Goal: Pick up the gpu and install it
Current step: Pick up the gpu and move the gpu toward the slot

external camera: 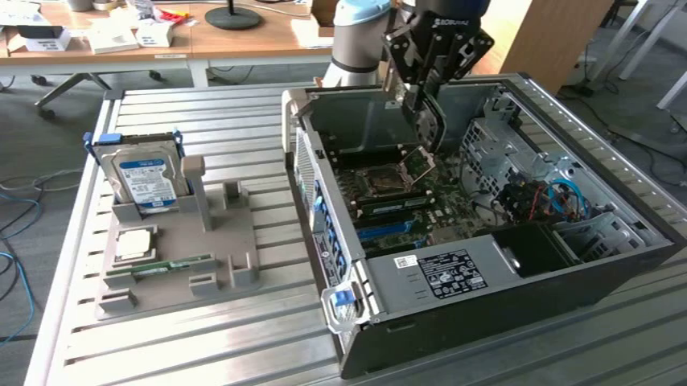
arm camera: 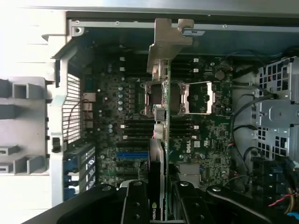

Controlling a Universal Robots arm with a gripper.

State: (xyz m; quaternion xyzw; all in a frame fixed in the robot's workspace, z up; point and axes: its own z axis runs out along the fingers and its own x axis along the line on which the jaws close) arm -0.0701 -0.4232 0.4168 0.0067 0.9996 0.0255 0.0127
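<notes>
Wrist view: my hand (arm camera: pixel 160 198) is clamped on the gpu (arm camera: pixel 163 126), a thin dark circuit card with a silver bracket, edge-on above the green motherboard (arm camera: pixel 210 135) inside the open black computer case (external camera: pixel 516 297). If it's misaligned with the slot, pressing could jam or bend it.

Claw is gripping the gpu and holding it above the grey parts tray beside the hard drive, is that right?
Not quite. The claw does grip the gpu, but holds it above the motherboard inside the open computer case, not above the tray, as the exterior view shows.
</notes>
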